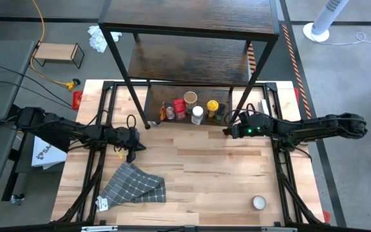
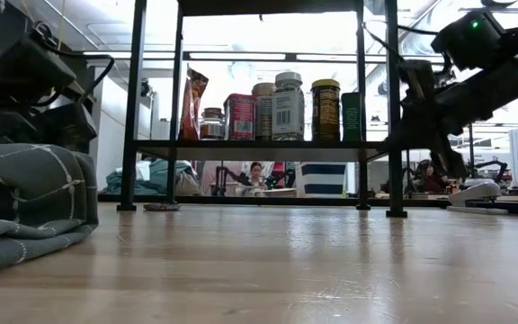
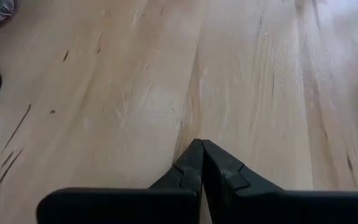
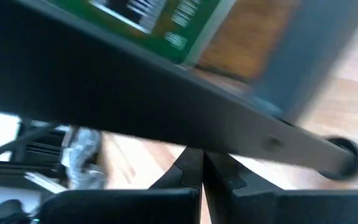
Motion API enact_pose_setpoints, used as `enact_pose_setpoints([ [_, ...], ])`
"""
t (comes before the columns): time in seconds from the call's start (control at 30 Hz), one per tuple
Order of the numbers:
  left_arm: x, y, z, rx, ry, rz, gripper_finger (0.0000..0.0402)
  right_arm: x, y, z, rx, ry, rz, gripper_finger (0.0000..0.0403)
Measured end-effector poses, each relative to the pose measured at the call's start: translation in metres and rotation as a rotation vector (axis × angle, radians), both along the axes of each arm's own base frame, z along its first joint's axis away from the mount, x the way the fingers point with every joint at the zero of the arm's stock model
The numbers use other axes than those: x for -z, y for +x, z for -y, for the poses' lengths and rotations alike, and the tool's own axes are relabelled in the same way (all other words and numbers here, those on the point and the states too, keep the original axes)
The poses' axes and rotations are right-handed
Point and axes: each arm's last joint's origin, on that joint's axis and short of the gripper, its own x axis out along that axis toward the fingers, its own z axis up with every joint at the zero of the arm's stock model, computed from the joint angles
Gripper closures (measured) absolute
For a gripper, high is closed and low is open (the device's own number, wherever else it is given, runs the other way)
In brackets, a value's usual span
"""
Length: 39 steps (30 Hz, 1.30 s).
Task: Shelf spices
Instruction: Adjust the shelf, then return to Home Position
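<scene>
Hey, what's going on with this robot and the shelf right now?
The spices stand in a row on the lowest board of the shelf, at the table's far edge. Neither arm holds anything. The right claw is shut and sits right beside the shelf's front right leg, near the row's right end. The left claw is shut too, over bare wood just above the checked cloth. One small round tin lies alone on the table near the front right corner.

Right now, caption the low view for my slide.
Spices lined up on the shelf; checked cloth lies near on the table, right gripper shut beside the shelf.
</scene>
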Motion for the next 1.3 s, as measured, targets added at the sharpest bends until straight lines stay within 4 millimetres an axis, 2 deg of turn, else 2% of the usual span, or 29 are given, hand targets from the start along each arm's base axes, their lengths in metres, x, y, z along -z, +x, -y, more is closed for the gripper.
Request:
enact_pose_setpoints([
  [0.2, -0.019, -0.003, 0.0, -0.004, 0.0, 0.169, 0.0397, -0.017, 0.007, 0.001, -0.009, -0.021, 0.189, 0.0403],
  [0.4, -0.045, -0.008, 0.0, -0.004, -0.007, 0.434, 0.0397, -0.037, 0.014, 0.001, -0.037, -0.071, 0.26, 0.0403],
  [0.63, -0.064, -0.017, 0.0, -0.004, -0.013, 0.625, 0.0397, -0.053, 0.019, 0.002, -0.046, -0.106, 0.305, 0.0403],
  [1.03, -0.083, -0.03, -0.001, -0.004, -0.019, 0.851, 0.0397, -0.071, 0.025, 0.002, -0.093, -0.162, 0.352, 0.0403],
  [1.3, -0.082, -0.03, -0.001, -0.004, -0.019, 0.838, 0.0397, -0.083, 0.022, -0.008, -0.208, -0.21, 0.413, 0.0403],
])
